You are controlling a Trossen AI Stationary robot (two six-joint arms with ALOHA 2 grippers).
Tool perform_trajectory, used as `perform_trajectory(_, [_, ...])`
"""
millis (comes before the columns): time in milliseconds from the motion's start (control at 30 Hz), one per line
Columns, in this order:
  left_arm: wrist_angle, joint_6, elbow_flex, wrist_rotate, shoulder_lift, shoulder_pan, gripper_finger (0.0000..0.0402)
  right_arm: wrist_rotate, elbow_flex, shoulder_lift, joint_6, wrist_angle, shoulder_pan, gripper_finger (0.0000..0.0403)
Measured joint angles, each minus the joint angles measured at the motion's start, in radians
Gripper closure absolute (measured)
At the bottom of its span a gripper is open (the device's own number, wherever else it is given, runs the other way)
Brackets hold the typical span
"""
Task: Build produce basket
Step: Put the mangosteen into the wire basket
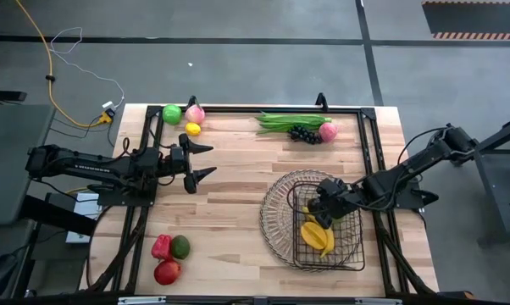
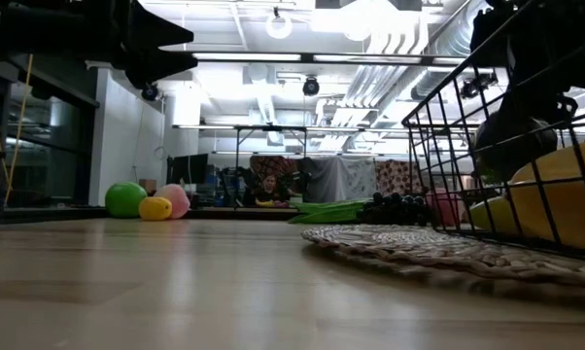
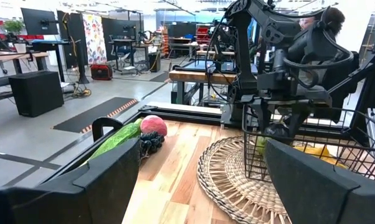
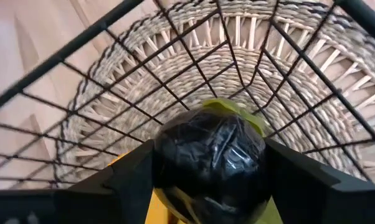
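Note:
The basket (image 1: 280, 222), a dark wire box on a round woven rim, stands on the table's right half with yellow bananas (image 1: 317, 235) in it. My right gripper (image 1: 323, 206) reaches into it and is shut on a dark glossy round fruit (image 4: 209, 155) with a yellow-green edge. My left gripper (image 1: 202, 161) hangs open and empty over the left half of the table, its fingers pointing toward the basket. Loose produce lies on the table: a green apple (image 1: 171, 113), a peach (image 1: 195, 113) and a lemon (image 1: 192, 129) at the far left. My right gripper pinches the dark fruit's two opposite sides (image 4: 166, 158) between its two fingers (image 4: 128, 177). The fingers slant down into the wire box from the table's right side. The fruit (image 2: 511, 146) sits just above the bananas (image 2: 555, 199); whether it touches them I cannot tell.
Green beans (image 1: 289, 121), dark grapes (image 1: 304, 134) and a peach (image 1: 328, 131) lie at the far edge, behind the basket. A red pepper (image 1: 161, 246), a green avocado (image 1: 180, 246) and a red apple (image 1: 167, 271) lie at the near left. A dark frame (image 1: 263, 108) borders the table.

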Motion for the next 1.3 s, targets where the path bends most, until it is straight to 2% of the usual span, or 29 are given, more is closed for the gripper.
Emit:
perform_trajectory(233, [0.0,0.0,0.0,0.0,0.0,0.0,0.0073,-0.001,0.0,0.0,0.005,-0.001,0.0,0.0129])
perform_trajectory(433, [0.0,0.0,0.0,0.0,0.0,0.0,0.0073,-0.057,-0.001,0.0,0.0,0.012,0.0,0.0128])
perform_trajectory(567, [0.0,0.0,0.0,0.0,0.0,0.0,0.0073,-0.058,-0.001,0.0,-0.001,0.036,0.0,0.0124])
perform_trajectory(700, [0.0,0.0,0.0,0.0,0.0,0.0,0.0073,-0.073,-0.001,0.0,0.009,0.039,0.0,0.0094])
perform_trajectory(900, [0.0,0.0,0.0,0.0,0.0,0.0,0.0073,-0.117,0.0,0.0,0.018,0.035,0.0,0.0018])
perform_trajectory(1000, [0.0,0.0,0.0,0.0,0.0,0.0,0.0073,-0.111,0.032,0.0,-0.029,-0.009,-0.003,0.0007])
perform_trajectory(1133, [0.0,0.0,0.0,0.0,0.0,0.0,0.0073,-0.02,0.12,-0.001,-0.112,-0.073,-0.018,0.0011])
perform_trajectory(1300, [0.0,0.0,0.0,0.0,0.0,0.0,0.0073,0.244,0.201,-0.002,-0.253,-0.096,-0.06,0.0011])
